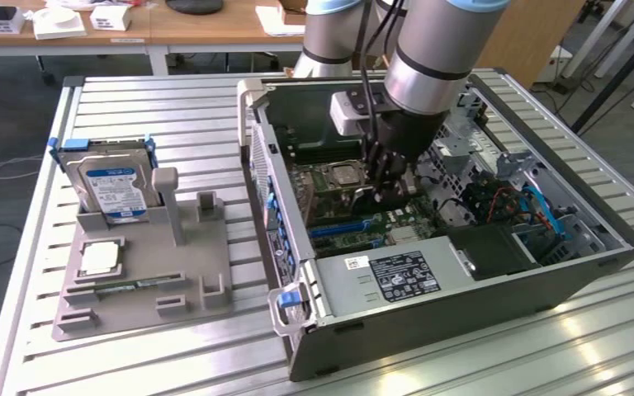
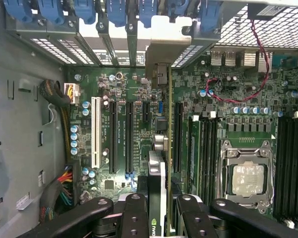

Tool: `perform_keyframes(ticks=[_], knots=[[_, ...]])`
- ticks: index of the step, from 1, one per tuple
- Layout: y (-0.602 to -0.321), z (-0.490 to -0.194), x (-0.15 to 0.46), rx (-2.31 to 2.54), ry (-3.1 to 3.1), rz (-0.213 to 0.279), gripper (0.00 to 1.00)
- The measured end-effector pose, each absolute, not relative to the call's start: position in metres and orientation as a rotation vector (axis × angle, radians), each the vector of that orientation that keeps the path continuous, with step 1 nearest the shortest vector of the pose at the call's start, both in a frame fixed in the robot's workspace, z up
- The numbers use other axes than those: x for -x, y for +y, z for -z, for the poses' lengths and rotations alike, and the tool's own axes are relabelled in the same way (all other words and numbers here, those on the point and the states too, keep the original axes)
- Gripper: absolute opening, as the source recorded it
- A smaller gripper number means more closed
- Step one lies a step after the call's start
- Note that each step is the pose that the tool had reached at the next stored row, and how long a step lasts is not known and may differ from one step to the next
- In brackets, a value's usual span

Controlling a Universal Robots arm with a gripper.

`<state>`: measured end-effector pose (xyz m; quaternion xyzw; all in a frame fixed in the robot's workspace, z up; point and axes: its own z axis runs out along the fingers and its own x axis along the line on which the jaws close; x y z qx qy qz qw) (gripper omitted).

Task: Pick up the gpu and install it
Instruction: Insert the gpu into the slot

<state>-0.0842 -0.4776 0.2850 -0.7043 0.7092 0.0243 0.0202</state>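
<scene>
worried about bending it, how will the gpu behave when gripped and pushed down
The gpu is a thin flat board held edge-on, so probably stiff and light. Pinched across its faces by the gripper, it may tilt if pushed off-centre. Its board and the motherboard beneath look fragile, so hard pressing seems risky.
</scene>
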Motion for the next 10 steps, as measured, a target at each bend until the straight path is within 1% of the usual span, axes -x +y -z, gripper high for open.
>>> perform_keyframes(ticks=[10], knots=[[-0.4770, -0.2753, 0.0880, 2.189, 2.204, -0.077, 0.27]])
